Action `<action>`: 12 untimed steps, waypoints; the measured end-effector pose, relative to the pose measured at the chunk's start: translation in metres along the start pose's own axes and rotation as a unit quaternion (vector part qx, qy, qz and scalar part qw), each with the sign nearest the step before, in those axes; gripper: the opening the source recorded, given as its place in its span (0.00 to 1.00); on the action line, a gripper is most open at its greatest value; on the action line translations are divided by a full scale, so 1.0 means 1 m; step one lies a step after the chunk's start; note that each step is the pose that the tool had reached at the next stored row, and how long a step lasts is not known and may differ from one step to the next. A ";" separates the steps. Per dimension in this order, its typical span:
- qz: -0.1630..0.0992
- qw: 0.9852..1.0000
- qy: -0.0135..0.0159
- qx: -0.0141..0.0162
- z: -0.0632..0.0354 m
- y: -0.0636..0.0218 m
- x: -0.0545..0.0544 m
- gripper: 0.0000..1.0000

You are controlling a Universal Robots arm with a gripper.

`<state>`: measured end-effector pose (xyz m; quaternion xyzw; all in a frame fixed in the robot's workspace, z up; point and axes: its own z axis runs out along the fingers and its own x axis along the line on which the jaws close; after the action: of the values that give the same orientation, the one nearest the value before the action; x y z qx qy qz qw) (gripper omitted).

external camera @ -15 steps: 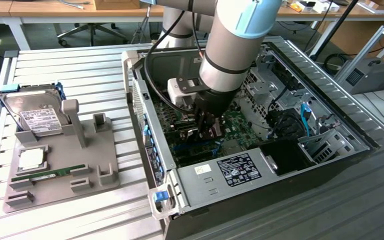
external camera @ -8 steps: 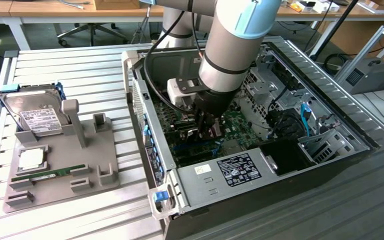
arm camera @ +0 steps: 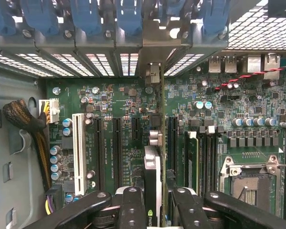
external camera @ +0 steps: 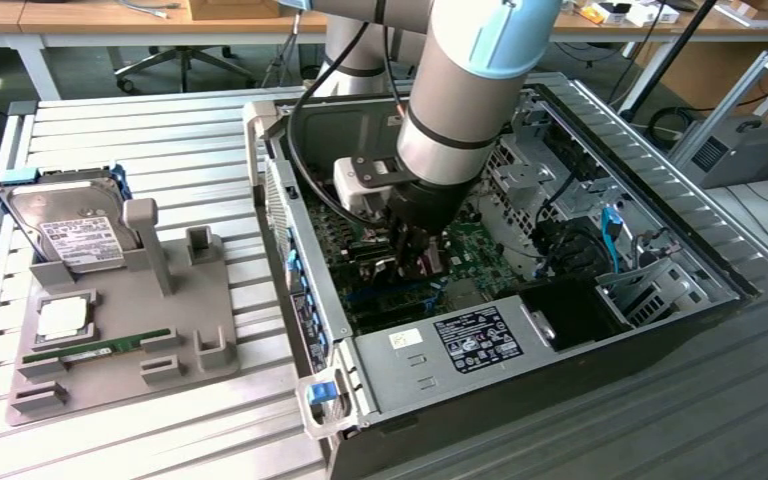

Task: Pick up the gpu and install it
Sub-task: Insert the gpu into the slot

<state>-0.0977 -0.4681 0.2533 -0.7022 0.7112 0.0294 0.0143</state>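
While the hand (arm camera: 156,202) grips the graphics card (arm camera: 152,164) edge-on between its two fingers, the card hangs directly under the wrist, inside the computer case (external camera: 651,320). Its long axis runs parallel to the black slots (arm camera: 117,143) on the green board (arm camera: 109,102), and its metal end (arm camera: 152,74) points toward the rear grille. I cannot tell whether it is seated.

— What sits on the grey holder (external camera: 191,330)?
— A hard drive (external camera: 71,225) in a blue frame, propped at a tilt. Near it lie a processor (external camera: 61,318), flat, and a green RAM stick (external camera: 97,347), on its long edge.
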 end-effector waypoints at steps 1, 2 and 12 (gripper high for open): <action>0.000 1.000 0.000 0.000 0.0001 0.0000 0.000 0.27; 0.000 1.000 0.000 0.000 0.0001 0.0001 0.000 0.27; 0.000 1.000 0.000 0.000 0.0015 0.0003 0.000 0.27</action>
<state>-0.0981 -0.4681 0.2518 -0.7022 0.7112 0.0294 0.0142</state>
